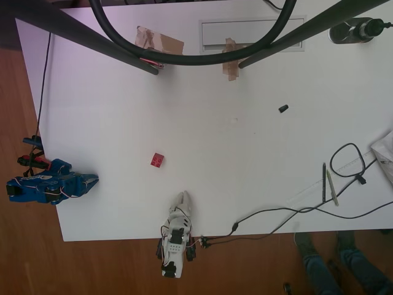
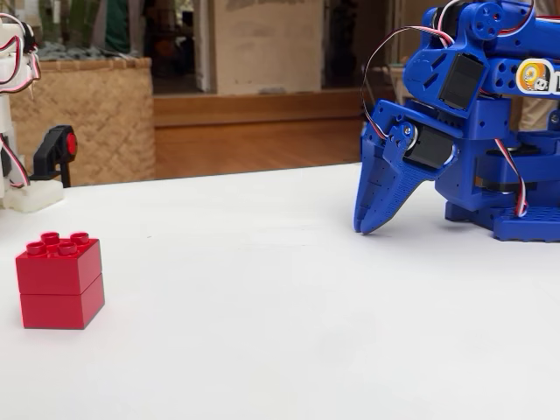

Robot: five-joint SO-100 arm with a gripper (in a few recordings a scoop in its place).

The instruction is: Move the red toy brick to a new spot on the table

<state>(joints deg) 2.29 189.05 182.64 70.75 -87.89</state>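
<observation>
The red toy brick [image 1: 158, 160] sits on the white table [image 1: 245, 160], near the middle of its left half in the overhead view. In the fixed view the brick [image 2: 59, 282] stands upright at the left, studs up, untouched. My blue arm is folded at the table's left edge. Its gripper [image 1: 94, 179] points toward the table's middle, well left of and slightly below the brick. In the fixed view the gripper [image 2: 367, 226] is shut, empty, tip down on the table [image 2: 262, 350], far right of the brick.
A small black object [image 1: 283, 109] lies right of centre. Pens [image 1: 328, 184], a ruler and cables [image 1: 276, 215] crowd the right front. Taped patches [image 1: 161, 42] and black stand legs [image 1: 98, 38] cross the top. A person's legs [image 1: 331, 264] stand beyond the bottom edge.
</observation>
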